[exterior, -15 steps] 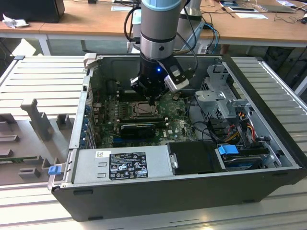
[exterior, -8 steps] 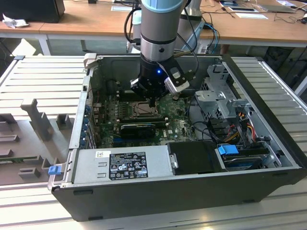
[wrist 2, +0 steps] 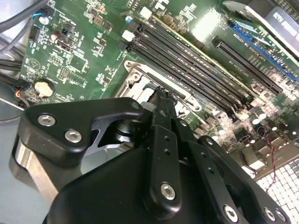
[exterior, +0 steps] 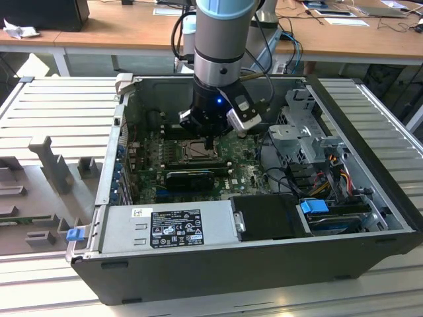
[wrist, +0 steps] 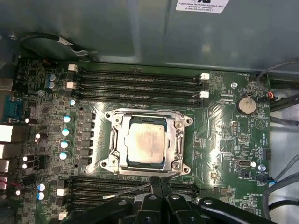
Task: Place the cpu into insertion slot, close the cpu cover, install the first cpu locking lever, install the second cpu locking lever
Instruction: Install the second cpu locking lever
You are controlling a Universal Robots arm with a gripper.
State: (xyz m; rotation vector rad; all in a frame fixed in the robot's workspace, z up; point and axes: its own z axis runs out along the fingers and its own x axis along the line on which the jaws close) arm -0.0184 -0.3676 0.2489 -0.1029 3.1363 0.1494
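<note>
In the first wrist view the pale cpu (wrist: 145, 142) lies flat in the insertion slot (wrist: 108, 161). The cpu cover (wrist: 180, 136), a metal frame with a square window, lies closed around it. My gripper (wrist: 159, 183) is shut, its two black fingers pressed together at the socket's edge. A thin silver locking lever (wrist: 128, 190) runs sideways from the fingertips, and whether they touch it I cannot tell. The second wrist view shows the gripper (wrist 2: 161, 99) over a corner of the slot (wrist 2: 139, 78). In the exterior view the gripper (exterior: 210, 141) hangs just over the slot (exterior: 193, 151) inside the open computer case.
Black memory slots (wrist: 140, 81) flank the socket on two sides. A coin battery (wrist: 246, 104) and a row of capacitors (wrist: 66, 132) sit nearby. In the case stand a power supply (exterior: 165, 228), a drive cage (exterior: 304, 132), loose cables (exterior: 277, 173) and a black expansion card (exterior: 192, 178).
</note>
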